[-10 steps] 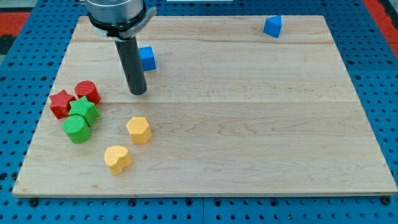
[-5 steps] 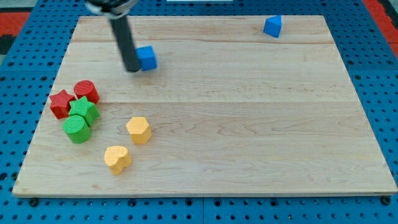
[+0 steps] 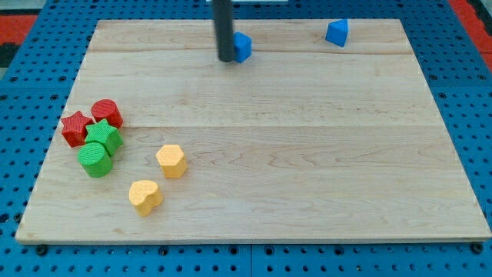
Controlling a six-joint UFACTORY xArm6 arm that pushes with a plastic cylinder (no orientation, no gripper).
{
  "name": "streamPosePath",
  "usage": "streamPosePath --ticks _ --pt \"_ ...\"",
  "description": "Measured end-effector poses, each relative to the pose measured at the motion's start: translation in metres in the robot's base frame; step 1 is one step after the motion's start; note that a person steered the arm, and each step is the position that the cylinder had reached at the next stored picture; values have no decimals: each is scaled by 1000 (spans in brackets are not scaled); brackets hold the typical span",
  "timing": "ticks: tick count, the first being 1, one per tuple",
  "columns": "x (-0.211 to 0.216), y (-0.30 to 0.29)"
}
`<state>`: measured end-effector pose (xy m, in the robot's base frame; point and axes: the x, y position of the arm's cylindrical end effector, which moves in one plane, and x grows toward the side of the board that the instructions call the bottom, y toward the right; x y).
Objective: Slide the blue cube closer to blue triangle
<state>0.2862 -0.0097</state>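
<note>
The blue cube (image 3: 242, 46) sits near the view's top, a little left of the middle of the wooden board (image 3: 307, 154). My tip (image 3: 226, 58) touches the cube's left side. The dark rod rises from there out of the view's top. The blue triangle (image 3: 337, 32) lies at the view's top right, well apart from the cube to its right.
At the view's left a red star (image 3: 74, 128), a red cylinder (image 3: 108, 113), a green star (image 3: 104, 137) and a green cylinder (image 3: 95, 158) cluster together. Two yellow blocks (image 3: 171, 160) (image 3: 144, 195) lie lower left. A blue pegboard (image 3: 469, 92) surrounds the board.
My tip moved up to the cube's left side, then swept right and up, pushing the blue cube toward the blue triangle. The other blocks have not moved.
</note>
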Motion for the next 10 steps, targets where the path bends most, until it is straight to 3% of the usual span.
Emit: streamPosePath --ticks 1,3,4,6,7,9,10 --pt "0 49" --pt "14 -56" --pt "-21 -51" --pt "-25 67" --pt "-22 1" --pt "-61 65" --pt "-46 63"
